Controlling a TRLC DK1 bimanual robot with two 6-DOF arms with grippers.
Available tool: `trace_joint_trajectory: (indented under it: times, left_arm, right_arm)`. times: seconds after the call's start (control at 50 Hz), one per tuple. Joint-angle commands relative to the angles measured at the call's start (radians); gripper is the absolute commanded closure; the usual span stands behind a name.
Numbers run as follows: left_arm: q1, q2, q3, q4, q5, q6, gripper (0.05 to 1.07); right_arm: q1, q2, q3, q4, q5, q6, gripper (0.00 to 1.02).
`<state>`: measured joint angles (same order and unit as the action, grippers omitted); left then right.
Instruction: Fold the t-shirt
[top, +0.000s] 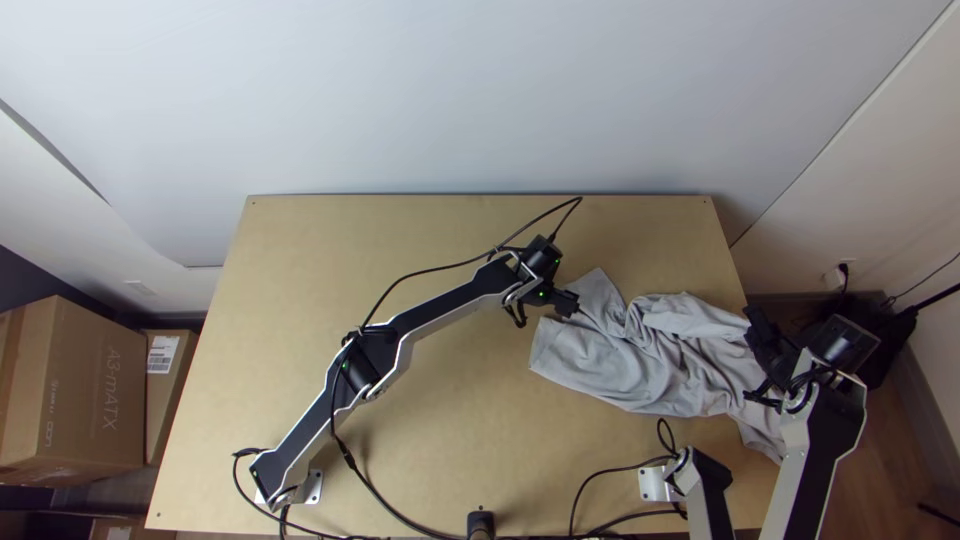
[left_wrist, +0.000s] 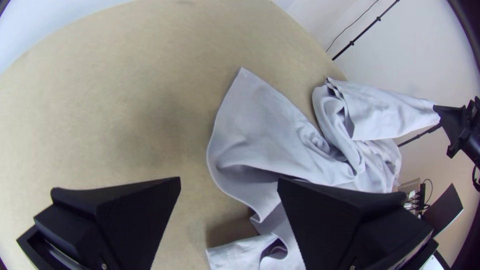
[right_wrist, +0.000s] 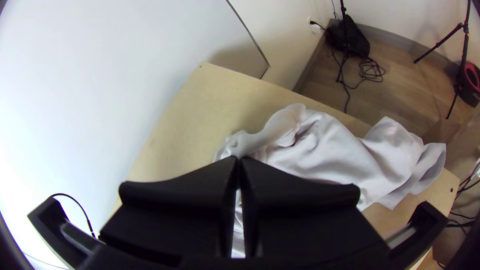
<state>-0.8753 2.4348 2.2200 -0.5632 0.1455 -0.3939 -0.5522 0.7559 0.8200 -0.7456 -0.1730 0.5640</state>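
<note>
One grey t-shirt (top: 620, 365) lies bunched and creased on the right part of the tabletop (top: 480, 420), a fold of it raised and pinched in the right end effector (top: 757, 328). The left end effector (top: 572, 304), spread wide, is at the t-shirt's left end.

Cardboard boxes (top: 85, 400) stand beside the table (top: 330, 235), and a black bag (right_wrist: 358, 42) lies near tangled cables (right_wrist: 371, 76)

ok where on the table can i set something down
Bare wood: on the table, between its left edge and the left arm, and in the near middle, between that arm and the t-shirt. Crowded: the right side, with bunched t-shirt and right arm.
</note>
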Motion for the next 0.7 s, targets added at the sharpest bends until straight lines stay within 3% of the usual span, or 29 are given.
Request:
trace_joint_trajectory:
  times: [0.0, 0.06, 0.2, 0.3, 0.44, 0.68]
  left_arm:
    - [-0.008, 0.038, 0.027, 0.016, -0.003, -0.026, 0.24]
    - [-0.010, 0.046, 0.027, 0.026, -0.003, -0.031, 0.33]
    - [-0.011, 0.082, 0.036, 0.048, 0.006, -0.033, 0.36]
    - [-0.011, 0.089, 0.035, 0.051, 0.009, -0.039, 0.77]
    - [0.004, 0.067, 0.024, 0.046, 0.008, -0.042, 1.05]
    - [0.128, -0.200, -0.189, 0.009, 0.022, -0.042, 1.05]
  right_arm:
    - [-0.006, 0.000, 0.044, 0.006, -0.006, 0.000, 1.00]
    - [-0.003, 0.005, 0.051, 0.006, -0.006, 0.011, 1.00]
    - [-0.002, 0.016, 0.070, 0.006, -0.006, 0.022, 1.00]
    - [-0.002, 0.017, 0.074, 0.006, -0.006, 0.027, 1.00]
    - [-0.003, 0.017, 0.073, 0.006, -0.006, 0.027, 1.00]
    - [-0.003, 0.031, 0.070, 0.008, -0.006, 0.040, 1.00]
